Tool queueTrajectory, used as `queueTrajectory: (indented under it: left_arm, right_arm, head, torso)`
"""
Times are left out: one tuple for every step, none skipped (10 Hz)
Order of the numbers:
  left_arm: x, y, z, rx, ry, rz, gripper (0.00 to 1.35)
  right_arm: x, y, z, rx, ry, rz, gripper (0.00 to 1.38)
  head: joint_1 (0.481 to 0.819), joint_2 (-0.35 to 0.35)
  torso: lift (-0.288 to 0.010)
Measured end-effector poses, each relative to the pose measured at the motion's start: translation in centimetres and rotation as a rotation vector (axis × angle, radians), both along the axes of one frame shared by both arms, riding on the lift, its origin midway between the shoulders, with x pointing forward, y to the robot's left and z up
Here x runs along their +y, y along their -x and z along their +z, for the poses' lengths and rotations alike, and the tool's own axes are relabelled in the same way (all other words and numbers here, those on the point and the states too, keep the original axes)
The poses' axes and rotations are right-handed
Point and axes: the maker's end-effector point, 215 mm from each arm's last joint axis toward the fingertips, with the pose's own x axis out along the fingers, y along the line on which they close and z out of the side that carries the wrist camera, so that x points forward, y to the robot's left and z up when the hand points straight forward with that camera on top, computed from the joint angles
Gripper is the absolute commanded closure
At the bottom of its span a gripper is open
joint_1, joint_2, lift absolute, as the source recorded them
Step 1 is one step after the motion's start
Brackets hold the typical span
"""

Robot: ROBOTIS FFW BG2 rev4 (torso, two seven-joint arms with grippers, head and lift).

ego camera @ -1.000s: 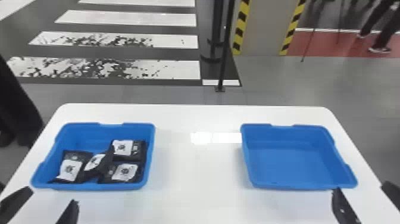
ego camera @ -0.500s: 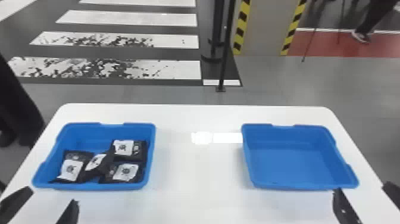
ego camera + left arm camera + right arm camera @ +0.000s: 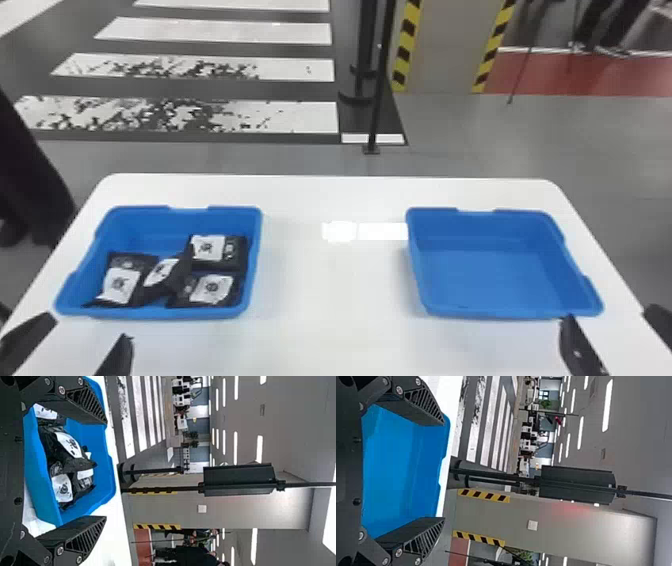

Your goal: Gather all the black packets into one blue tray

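In the head view my left gripper (image 3: 87,345) is at the lower left, open, just in front of the left blue tray (image 3: 175,313). That tray holds several black packets (image 3: 120,280) with white labels, some overlapping. My right gripper (image 3: 615,340) stands open at the lower right, near the front right corner of the right blue tray (image 3: 480,280), which has no packets in it. The left wrist view has the left gripper (image 3: 105,469) with its fingers apart and the packets (image 3: 67,451) beyond them. Between the spread fingers of the right gripper (image 3: 443,471) lies the right tray (image 3: 399,471) in the right wrist view.
Both trays rest on a white table (image 3: 335,280), with a wide stretch of tabletop between them. Behind the table's far edge stands a thin black pole (image 3: 380,90). A person's dark-clothed leg (image 3: 30,175) is beside the table's left side.
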Motion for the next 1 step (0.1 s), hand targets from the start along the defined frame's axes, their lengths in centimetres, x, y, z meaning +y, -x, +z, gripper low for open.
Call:
queueTrajectory:
  left_arm:
    - [0.02, 0.00, 0.00, 0.000, 0.000, 0.001, 0.19]
  right_arm:
    - [-0.02, -0.01, -0.01, 0.000, -0.002, -0.001, 0.18]
  head:
    - [0.695, -0.045]
  torso:
    - [-0.110]
